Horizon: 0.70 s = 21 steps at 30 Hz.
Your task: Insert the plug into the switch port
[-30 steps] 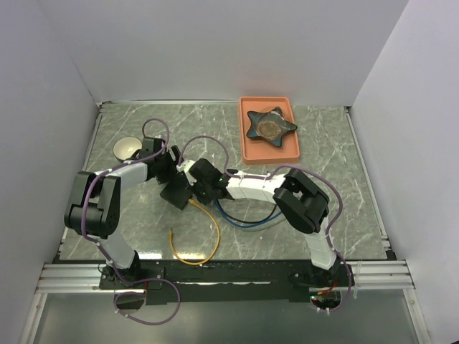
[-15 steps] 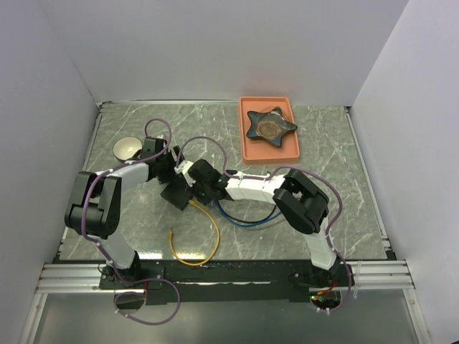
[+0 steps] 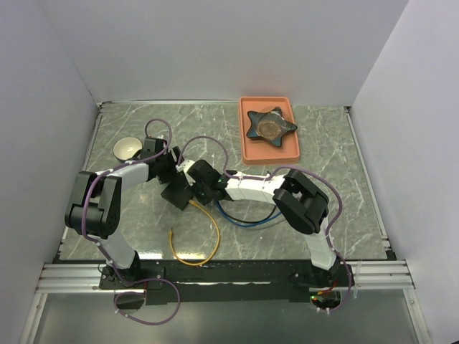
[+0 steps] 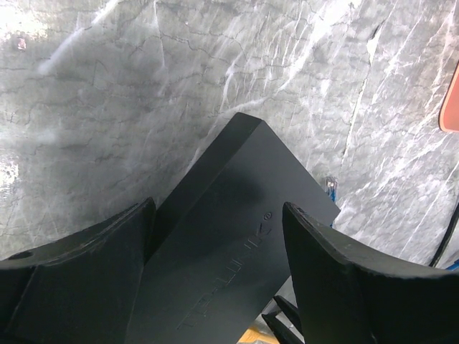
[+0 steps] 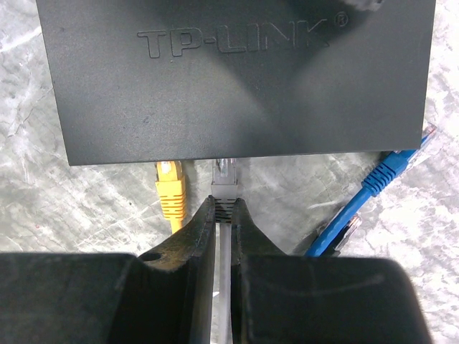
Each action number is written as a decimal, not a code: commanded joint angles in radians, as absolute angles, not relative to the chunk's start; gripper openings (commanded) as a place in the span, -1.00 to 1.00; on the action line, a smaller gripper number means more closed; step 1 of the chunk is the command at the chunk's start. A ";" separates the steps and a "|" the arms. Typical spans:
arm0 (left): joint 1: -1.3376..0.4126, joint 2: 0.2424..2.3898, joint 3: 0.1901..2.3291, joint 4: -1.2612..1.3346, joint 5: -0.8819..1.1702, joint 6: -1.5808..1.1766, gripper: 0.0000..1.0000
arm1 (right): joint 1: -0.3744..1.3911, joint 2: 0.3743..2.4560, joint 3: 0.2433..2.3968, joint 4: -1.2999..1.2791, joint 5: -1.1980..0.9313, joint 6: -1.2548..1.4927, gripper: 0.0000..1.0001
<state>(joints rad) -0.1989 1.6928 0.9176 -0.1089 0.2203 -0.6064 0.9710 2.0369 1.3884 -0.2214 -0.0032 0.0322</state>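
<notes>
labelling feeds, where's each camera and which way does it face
Top external: fixed above and behind, looking down on the grey marbled table; left arm and right arm show.
Left wrist: on the left arm, looking down at the flat black rectangular box between the left fingers.
Right wrist: on the right arm, looking along the right fingers pinching the grey plug at that box's edge.
All share the box.

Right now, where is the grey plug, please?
In the right wrist view the grey plug is pinched in the right hand, its tip at the black switch, right of the yellow plug.
</notes>
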 commanded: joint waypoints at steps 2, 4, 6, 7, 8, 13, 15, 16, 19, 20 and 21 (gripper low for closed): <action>-0.222 1.712 0.928 -0.158 0.298 -0.612 0.53 | 0.971 1.996 1.477 -0.087 0.025 0.071 -1.00; -0.222 1.715 0.931 -0.156 0.305 -0.611 0.53 | 0.968 2.000 1.497 -0.087 0.026 0.069 -1.00; -0.222 1.717 0.931 -0.156 0.310 -0.607 0.52 | 0.965 2.002 1.512 -0.084 0.022 0.064 -1.00; -0.222 1.717 0.934 -0.160 0.310 -0.606 0.53 | 0.963 2.003 1.517 -0.086 0.020 0.061 -1.00; -0.224 1.717 0.934 -0.160 0.311 -0.606 0.52 | 0.963 2.005 1.528 -0.084 0.020 0.058 -1.00; -0.222 1.713 0.934 -0.160 0.325 -0.600 0.51 | 0.959 2.031 1.571 -0.095 0.005 0.048 -1.00; -0.222 1.713 0.936 -0.163 0.328 -0.595 0.51 | 0.957 2.051 1.595 -0.103 0.005 0.048 -1.00; -0.222 1.713 0.936 -0.166 0.333 -0.594 0.51 | 0.957 2.054 1.600 -0.106 0.005 0.046 -1.00; -0.222 1.713 0.934 -0.164 0.347 -0.592 0.50 | 0.959 2.069 1.608 -0.101 0.005 0.052 -1.00; -0.222 1.710 0.936 -0.167 0.344 -0.591 0.50 | 0.959 2.072 1.608 -0.095 0.005 0.054 -1.00; -0.222 1.709 0.934 -0.166 0.350 -0.591 0.49 | 0.957 2.077 1.609 -0.094 0.005 0.054 -1.00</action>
